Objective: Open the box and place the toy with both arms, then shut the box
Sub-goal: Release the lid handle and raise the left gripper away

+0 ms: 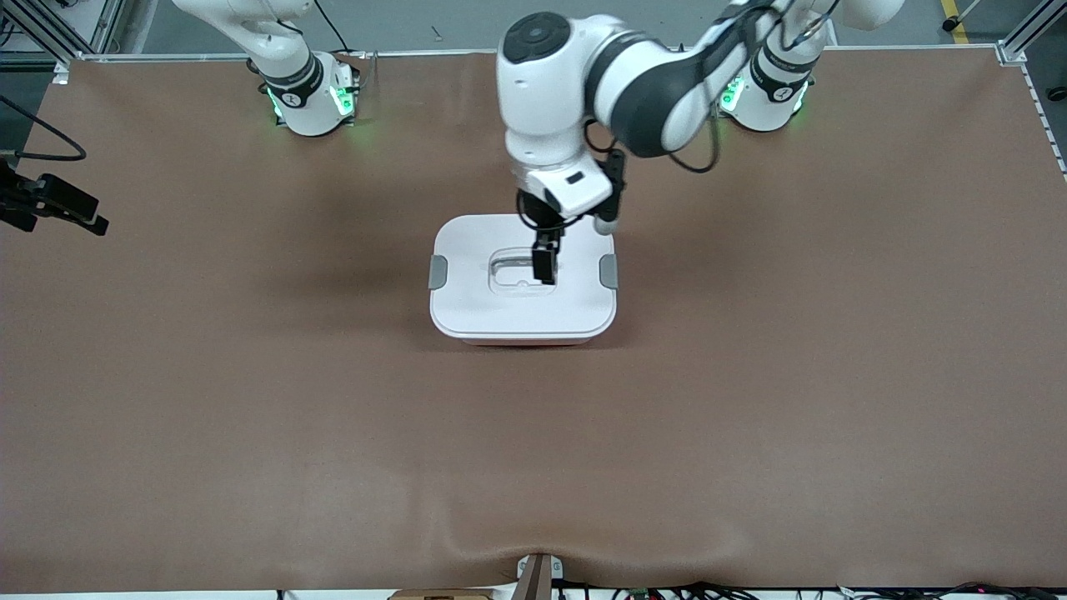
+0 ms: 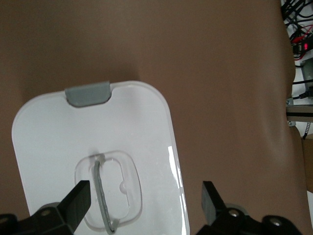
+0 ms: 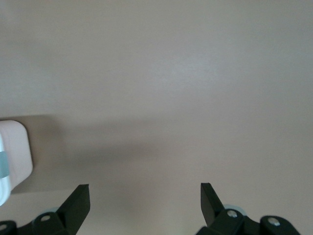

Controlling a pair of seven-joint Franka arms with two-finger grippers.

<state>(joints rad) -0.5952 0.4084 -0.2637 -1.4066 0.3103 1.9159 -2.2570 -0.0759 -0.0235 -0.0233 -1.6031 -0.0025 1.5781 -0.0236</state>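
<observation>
The box (image 1: 500, 312) stands mid-table with its white lid on and grey clips (image 1: 438, 272) at both ends; a strip of pink tub shows under the lid. My left gripper (image 1: 543, 260) hangs open high above the lid's clear recessed handle (image 1: 510, 275). In the left wrist view the gripper (image 2: 145, 200) is over the lid, with one clip (image 2: 88, 93) in sight. My right gripper (image 1: 93, 222) is open and empty over the table at the right arm's end; its wrist view (image 3: 145, 196) shows bare table and a box corner (image 3: 14, 152). The toy shows in no view.
The brown mat (image 1: 750, 417) covers the whole table. A small mount (image 1: 538, 575) sits at the table edge nearest the front camera. Cables and electronics (image 2: 299, 44) lie past the table edge in the left wrist view.
</observation>
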